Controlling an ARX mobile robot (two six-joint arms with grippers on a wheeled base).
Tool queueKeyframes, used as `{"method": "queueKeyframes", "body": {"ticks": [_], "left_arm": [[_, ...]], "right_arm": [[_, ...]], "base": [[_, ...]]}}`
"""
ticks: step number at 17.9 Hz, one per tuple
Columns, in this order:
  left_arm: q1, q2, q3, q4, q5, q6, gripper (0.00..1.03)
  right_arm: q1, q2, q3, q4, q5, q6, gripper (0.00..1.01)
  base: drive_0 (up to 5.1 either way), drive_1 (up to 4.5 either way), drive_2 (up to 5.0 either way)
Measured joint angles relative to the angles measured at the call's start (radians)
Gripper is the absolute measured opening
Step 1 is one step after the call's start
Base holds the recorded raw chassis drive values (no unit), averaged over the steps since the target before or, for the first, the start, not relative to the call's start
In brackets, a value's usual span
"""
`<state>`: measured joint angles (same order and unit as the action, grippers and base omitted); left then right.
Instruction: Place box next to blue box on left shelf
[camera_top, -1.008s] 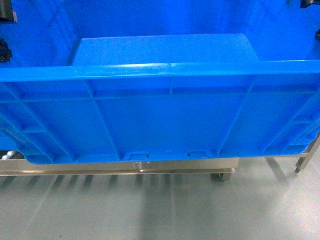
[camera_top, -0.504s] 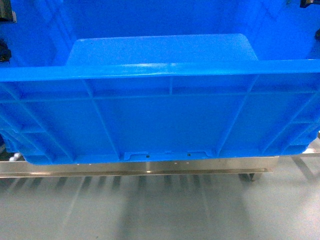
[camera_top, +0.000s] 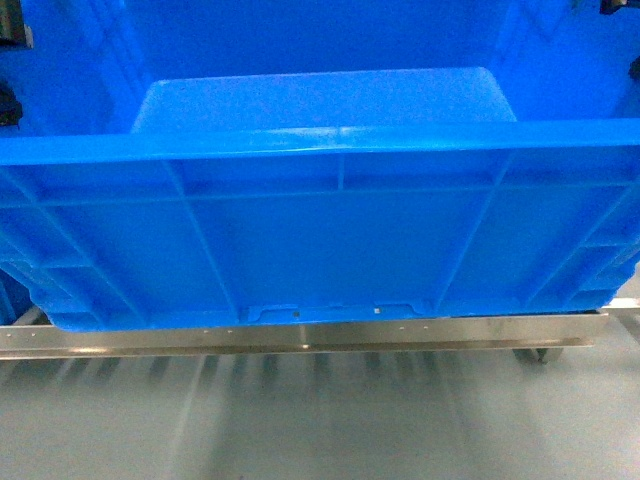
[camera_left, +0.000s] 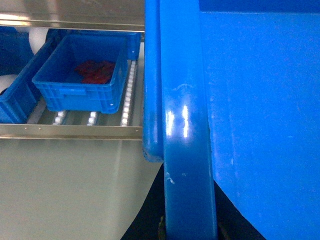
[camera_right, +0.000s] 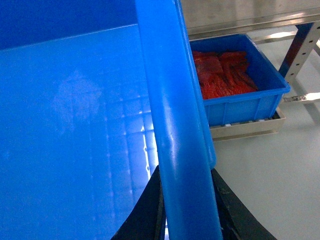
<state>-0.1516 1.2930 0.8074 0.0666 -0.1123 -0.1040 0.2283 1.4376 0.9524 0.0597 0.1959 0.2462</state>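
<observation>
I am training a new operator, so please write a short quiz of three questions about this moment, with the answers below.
1. True or false: the box is empty inside.
2. Which part of the box do both grippers hold? A) the bottom B) the rim C) a lid
3. In the left wrist view, what lies in the smaller blue crate on the roller shelf?

Key
1. True: only the smooth blue bottom shows.
2. B: the fingers of the left gripper and the right gripper stand on either side of the rim, though whether they press on it cannot be seen.
3. Something red; what it is cannot be told.
</observation>
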Motion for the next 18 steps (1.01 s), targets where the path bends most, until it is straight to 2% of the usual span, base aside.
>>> {"method": "queueKeyframes", "body": {"ticks": [18], "left_arm": [[0.006,0.000,0.000,0.005,0.003,0.002,0.06]], "right_arm": [[0.006,0.000,0.000,0.006,0.002,0.001,0.15]], "base": [[0.0,0.00,0.0]]}}
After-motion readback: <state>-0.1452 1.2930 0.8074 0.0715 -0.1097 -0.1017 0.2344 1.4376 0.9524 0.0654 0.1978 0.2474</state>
